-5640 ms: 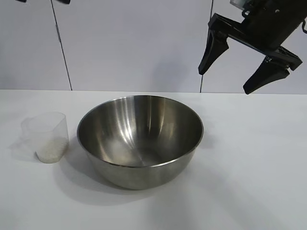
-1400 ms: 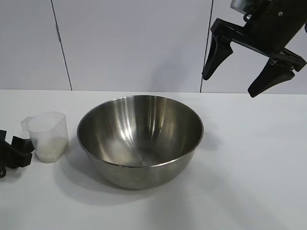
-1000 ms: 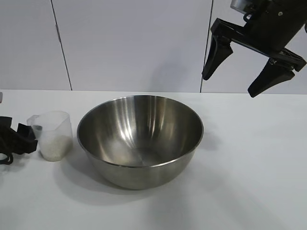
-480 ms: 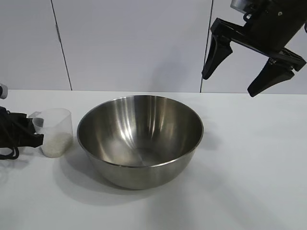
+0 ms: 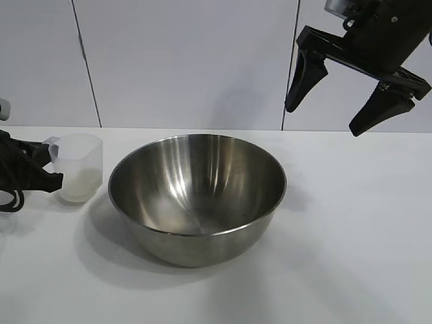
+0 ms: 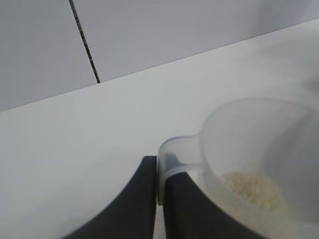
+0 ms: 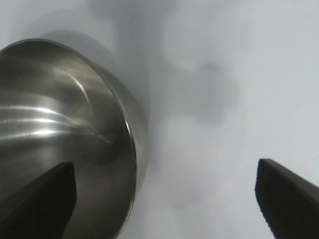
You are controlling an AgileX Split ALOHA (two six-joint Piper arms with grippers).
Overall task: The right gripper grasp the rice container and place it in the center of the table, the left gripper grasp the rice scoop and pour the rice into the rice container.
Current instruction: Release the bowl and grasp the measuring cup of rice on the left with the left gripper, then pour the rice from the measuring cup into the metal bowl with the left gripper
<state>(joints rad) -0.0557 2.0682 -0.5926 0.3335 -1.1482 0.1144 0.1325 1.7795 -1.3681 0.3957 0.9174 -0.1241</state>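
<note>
While the stainless-steel mixing bowl (image 5: 197, 197) sits near the middle of the white tabletop (image 5: 351, 229), the left end effector (image 5: 42, 170) has its two black fingers pinched together on the small side handle of the clear plastic measuring cup (image 5: 77, 175), just beside the bowl's left flank. The left wrist view shows the handle tab squeezed between the dark fingers, the cup (image 6: 249, 164) held upright with its mouth up, so the modest heap of white rice (image 6: 254, 189) lies settled at its bottom rather than spilling. In the exterior view the cup looks to be raised slightly off the surface, its rim about level with the bowl's rolled rim, though whether its base has fully cleared the tabletop cannot be told for sure.

High at the right, the right end effector (image 5: 358, 91) hangs well above the tabletop with its long tapered fingers spread wide in a V, gripping nothing; its wrist view looks down past the bowl's rim (image 7: 127, 114) onto bare surface. With the bowl apparently placed, that arm seems parked clear to leave room for the pour. The bowl's interior shows no rice, so the tipping step appears not yet done.
</note>
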